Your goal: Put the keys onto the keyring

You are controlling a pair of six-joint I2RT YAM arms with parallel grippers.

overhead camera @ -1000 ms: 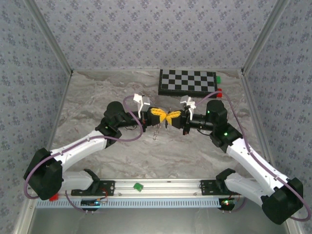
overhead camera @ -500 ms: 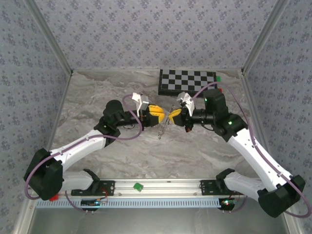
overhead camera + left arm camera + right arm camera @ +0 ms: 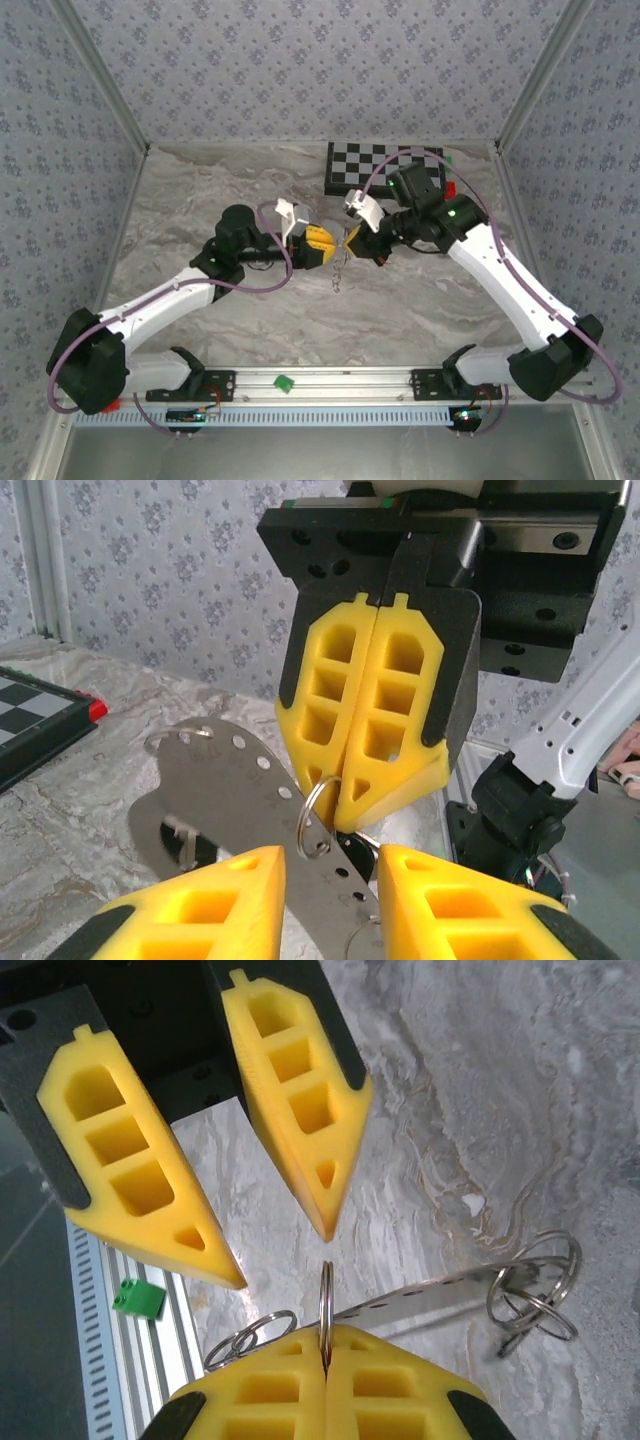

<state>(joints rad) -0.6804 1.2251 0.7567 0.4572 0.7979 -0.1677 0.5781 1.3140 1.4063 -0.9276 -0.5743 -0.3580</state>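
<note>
Keyring [image 3: 318, 815] is held above the surface [image 3: 400, 310], pinched edge-on by the right end effector [image 3: 338, 825]. The left end effector [image 3: 280, 1258] is spread. Keys [image 3: 338, 273] dangle at 6 o'clock. Expect light, stiff, slippery metal, so grip the flat faces.

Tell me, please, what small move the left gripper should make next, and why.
Probably close the left gripper on the metal strip. Its fingers stand open on either side of the strip, while the right gripper is shut on the ring, which seems to pass through a hole at the strip's edge. A grip there would likely steady the strip.
</note>
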